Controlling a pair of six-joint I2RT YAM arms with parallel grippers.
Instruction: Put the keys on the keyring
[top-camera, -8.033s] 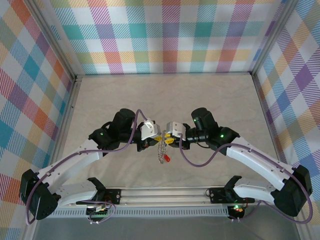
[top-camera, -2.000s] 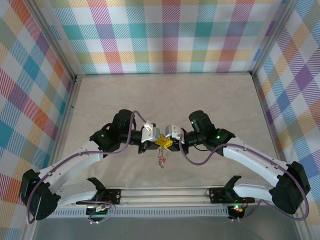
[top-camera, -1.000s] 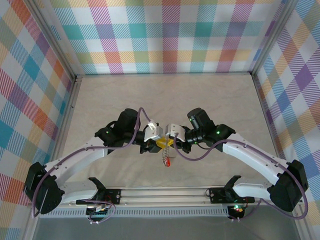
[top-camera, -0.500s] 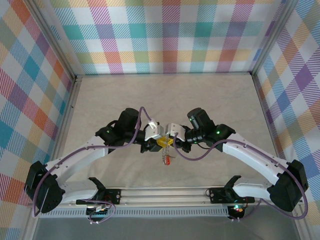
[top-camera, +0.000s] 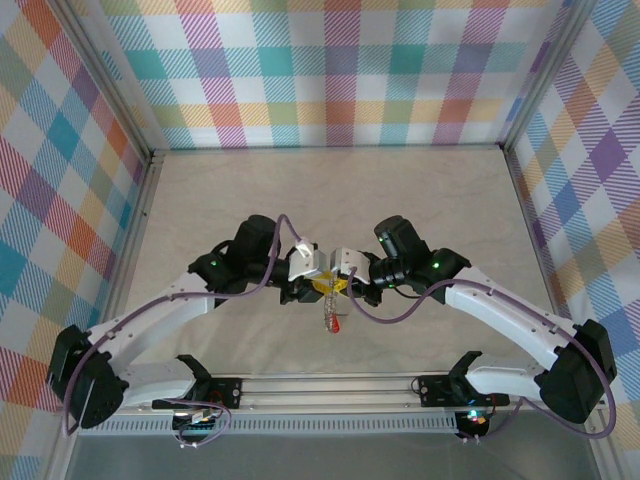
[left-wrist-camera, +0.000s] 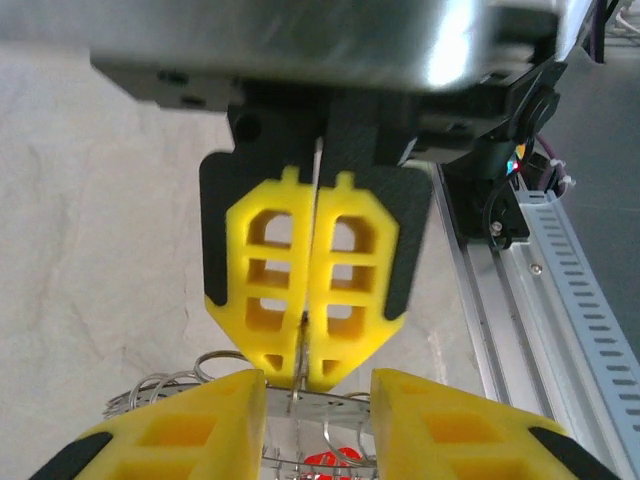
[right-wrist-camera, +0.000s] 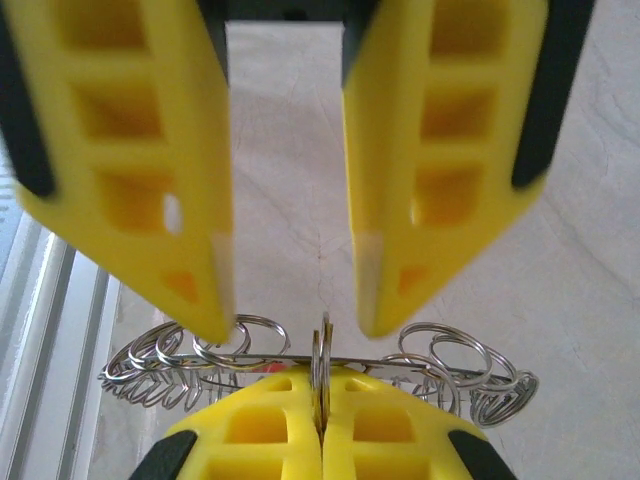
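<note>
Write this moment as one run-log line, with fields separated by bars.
left gripper: open, fingers either side of keys | right gripper: shut on keyring | keys: bunched along keyring

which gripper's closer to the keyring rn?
Right. The right gripper is shut on the keyring, pinching its wire between the fingertips. The left gripper is open, with its tips straddling the ring right next to that pinch, not gripping it.

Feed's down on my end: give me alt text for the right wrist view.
The right gripper, shut, pinches the middle of the keys, a row of silver wire loops held above the pale table. Facing it, the left gripper stands open, its fingertips right at the loops.
</note>
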